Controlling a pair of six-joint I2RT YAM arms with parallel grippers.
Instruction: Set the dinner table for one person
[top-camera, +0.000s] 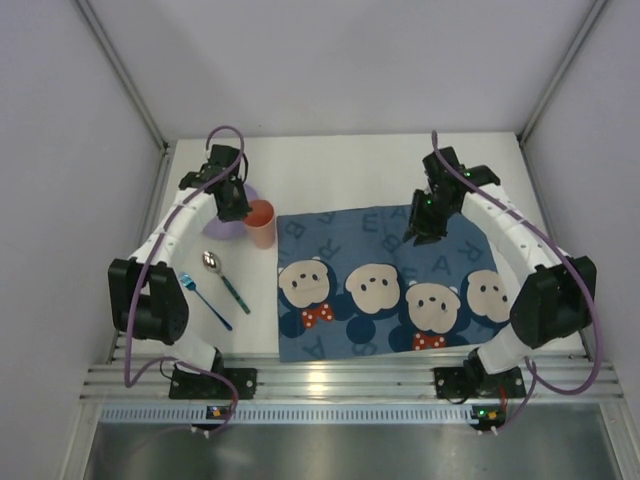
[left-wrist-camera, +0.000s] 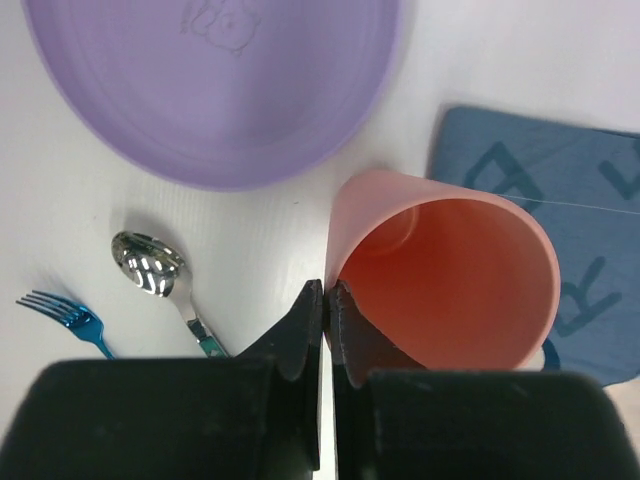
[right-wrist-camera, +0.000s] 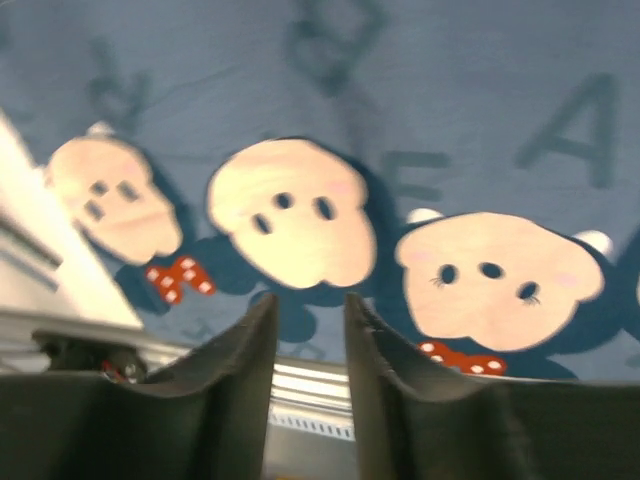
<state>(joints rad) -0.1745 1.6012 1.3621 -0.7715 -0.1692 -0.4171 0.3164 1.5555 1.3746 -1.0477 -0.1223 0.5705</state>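
Top external view shows the white table (top-camera: 340, 170) holding a blue placemat (top-camera: 390, 280) at its centre and right, with a rail along the near edge. Left of the mat lie a plate (left-wrist-camera: 215, 90), cup (left-wrist-camera: 450, 280), spoon (left-wrist-camera: 150, 265) and fork (left-wrist-camera: 65, 315), all on bare tabletop. The left gripper (left-wrist-camera: 326, 295) is closed to a sliver on the cup's rim, one finger outside the wall and one inside. The right gripper (right-wrist-camera: 310, 330) hangs over the mat, fingers parted, holding nothing.
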